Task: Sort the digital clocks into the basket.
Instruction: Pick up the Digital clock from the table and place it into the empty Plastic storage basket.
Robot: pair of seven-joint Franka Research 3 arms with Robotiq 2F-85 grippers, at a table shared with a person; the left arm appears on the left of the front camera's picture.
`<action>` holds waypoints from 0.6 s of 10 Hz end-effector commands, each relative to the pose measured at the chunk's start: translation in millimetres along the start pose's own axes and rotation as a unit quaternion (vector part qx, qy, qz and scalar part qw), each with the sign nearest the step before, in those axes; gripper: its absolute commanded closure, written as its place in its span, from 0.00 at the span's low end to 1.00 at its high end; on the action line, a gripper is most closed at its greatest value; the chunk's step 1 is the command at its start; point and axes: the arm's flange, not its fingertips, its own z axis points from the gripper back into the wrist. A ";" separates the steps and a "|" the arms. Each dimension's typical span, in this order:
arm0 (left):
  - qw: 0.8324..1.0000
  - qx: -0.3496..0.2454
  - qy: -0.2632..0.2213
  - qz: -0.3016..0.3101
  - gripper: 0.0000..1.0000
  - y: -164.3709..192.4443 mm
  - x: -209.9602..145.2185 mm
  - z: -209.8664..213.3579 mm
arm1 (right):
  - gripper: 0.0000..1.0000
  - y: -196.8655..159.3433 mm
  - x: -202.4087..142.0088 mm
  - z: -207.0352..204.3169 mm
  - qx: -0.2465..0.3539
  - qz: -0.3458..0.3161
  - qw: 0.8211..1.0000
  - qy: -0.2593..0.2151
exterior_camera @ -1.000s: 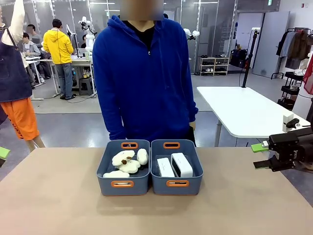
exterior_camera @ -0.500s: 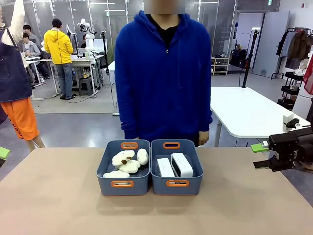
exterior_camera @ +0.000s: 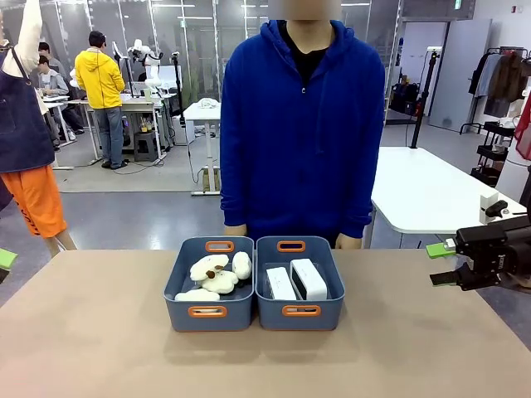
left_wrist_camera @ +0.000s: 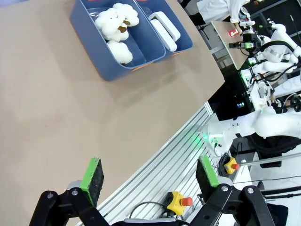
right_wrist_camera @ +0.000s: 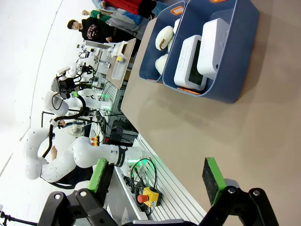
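Two white digital clocks (exterior_camera: 280, 283) (exterior_camera: 309, 279) lie side by side in the right slate-blue basket (exterior_camera: 329, 318), at the table's middle. In the right wrist view one of the clocks (right_wrist_camera: 192, 63) (right_wrist_camera: 214, 44) shows its dark face inside the basket (right_wrist_camera: 235, 80). From the left wrist they sit (left_wrist_camera: 164, 26) in the far bin (left_wrist_camera: 186, 45). My right gripper (exterior_camera: 436, 264) hovers open at the table's right edge, well clear of the basket, nothing between its pads (right_wrist_camera: 157, 177). My left gripper (left_wrist_camera: 150, 174) is open and empty over the near table edge.
The twin bin (exterior_camera: 178, 315) on the left holds cream plush toys (exterior_camera: 217, 274). A person in a blue hoodie (exterior_camera: 299, 124) stands right behind the bins, hands down at the sides. Bare tabletop (exterior_camera: 99, 332) surrounds the bins.
The person has shifted to the picture's right and stands more upright behind the bins. Both arms, the clocks and the bins have stayed put.
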 end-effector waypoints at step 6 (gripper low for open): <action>1.000 0.000 0.006 -0.006 0.00 0.4 -0.3 3.8 | 0.00 1.4 0.3 1.5 -0.001 0.001 1.000 0.005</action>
